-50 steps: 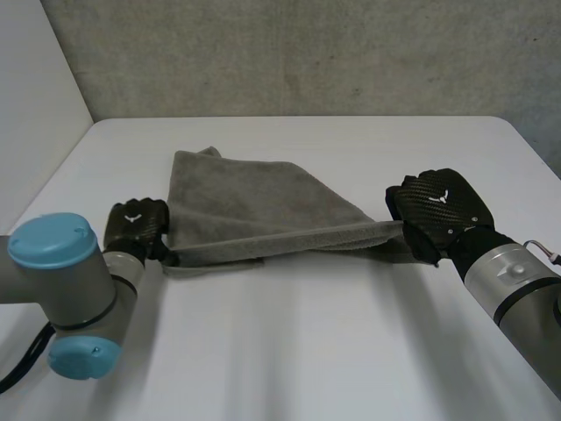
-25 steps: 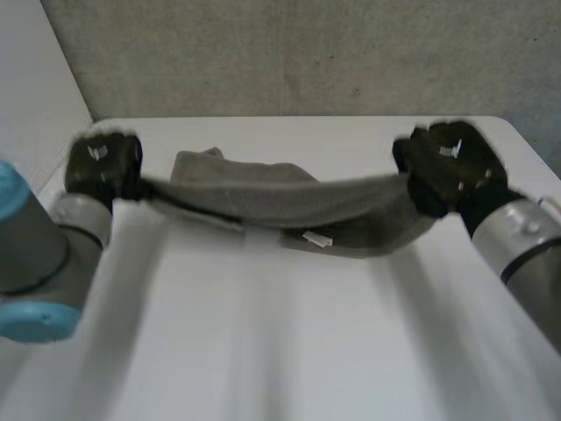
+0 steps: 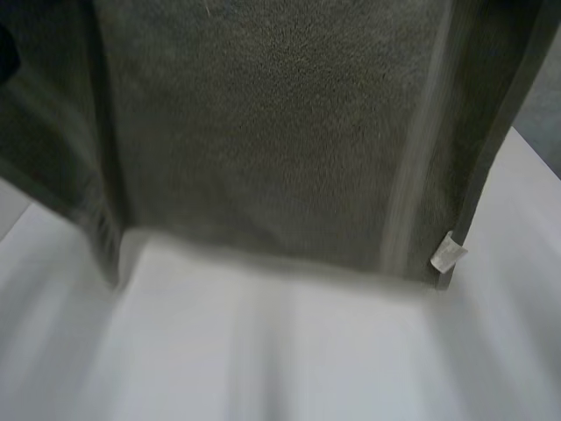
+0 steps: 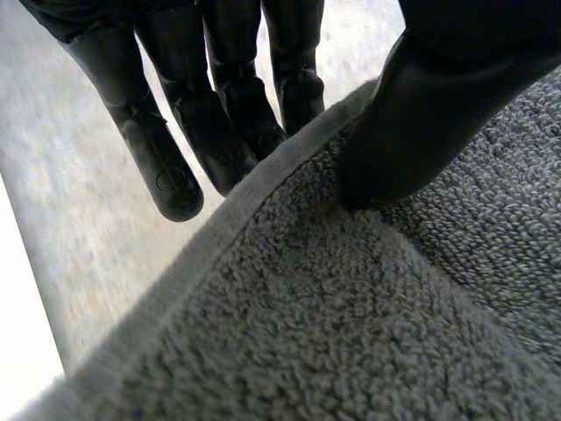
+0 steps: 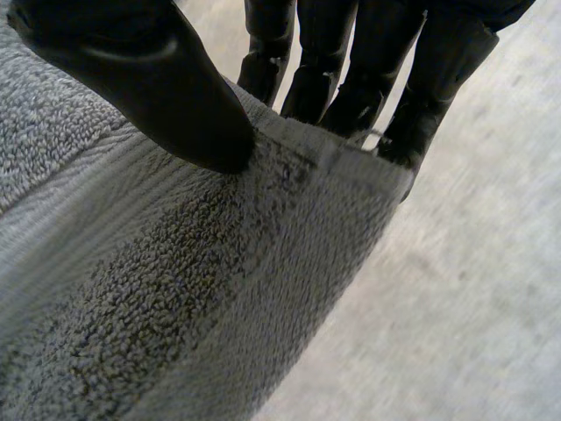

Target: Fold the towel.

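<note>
Grey terry-cloth towel (image 3: pixel 263 132) hangs like a wide curtain close before the head camera, with its lower edge over the smooth white table (image 3: pixel 263 351). At the left, the robot's black left hand (image 4: pixel 421 114) pinches the towel's hemmed edge, its thumb pressed onto the pile and its straight fingers behind the hem. A small white label (image 3: pixel 447 254) sticks out near the towel's lower right corner. At the right, the black right hand (image 5: pixel 149 88) pinches a towel corner, with the thumb on one face and the fingers behind.
</note>
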